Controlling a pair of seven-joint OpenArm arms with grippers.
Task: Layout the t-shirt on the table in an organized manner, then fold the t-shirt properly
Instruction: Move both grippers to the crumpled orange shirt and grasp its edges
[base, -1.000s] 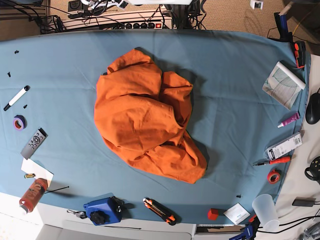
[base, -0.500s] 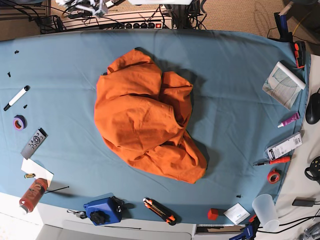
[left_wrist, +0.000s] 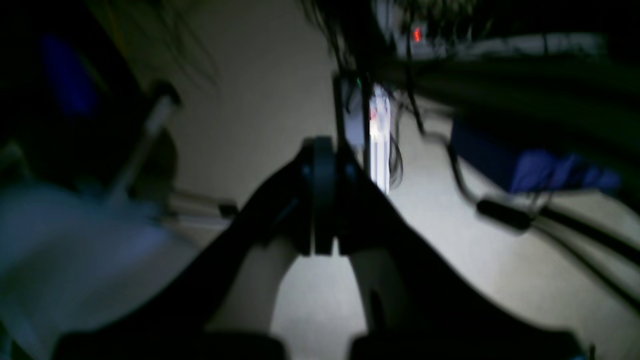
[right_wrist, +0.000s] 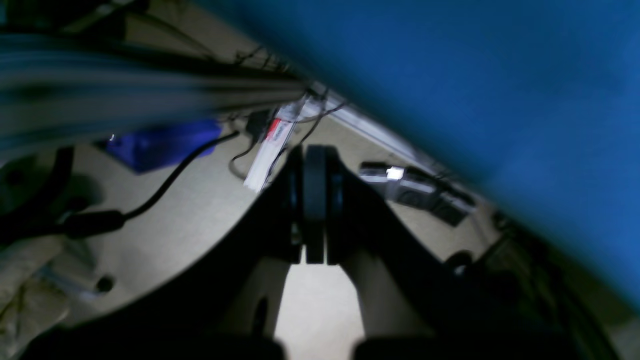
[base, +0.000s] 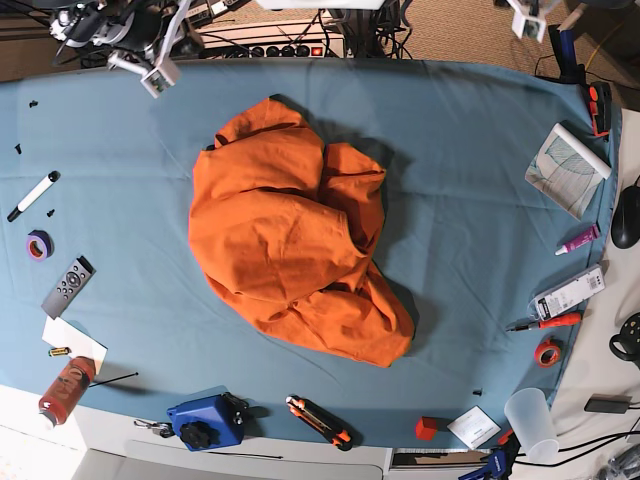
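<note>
In the left wrist view, the left hand (left_wrist: 324, 200) shows as a dark shape with its two jaws pressed together and nothing between them. Behind it lies a pale floor with dark cables (left_wrist: 505, 215); the picture is dim and blurred, and neither the t-shirt nor the table appears here.

In the right wrist view, the right hand (right_wrist: 315, 210) is likewise pressed together and empty. The table (right_wrist: 475, 75), covered in blue cloth, fills the upper right of the picture as a slanting edge. Below it are the pale floor, a black cable (right_wrist: 165, 185) and a white strip (right_wrist: 270, 150) with a red mark, all blurred.

In the base view, the t-shirt (base: 290, 240) lies crumpled in a loose orange heap at the middle of the table (base: 470, 200), well apart from every edge. The right arm (base: 130, 35) reaches in over the far left corner; the left arm (base: 528, 18) barely enters at the far right edge. Neither touches the cloth. Along the left edge lie a marker (base: 32, 196), a purple tape roll (base: 39, 245) and a remote (base: 68, 286). At the near edge sit a blue box (base: 205, 421) and an orange-handled cutter (base: 320, 421). Near the right edge lie a red tape roll (base: 547, 352) and a clear cup (base: 530, 422).
</note>
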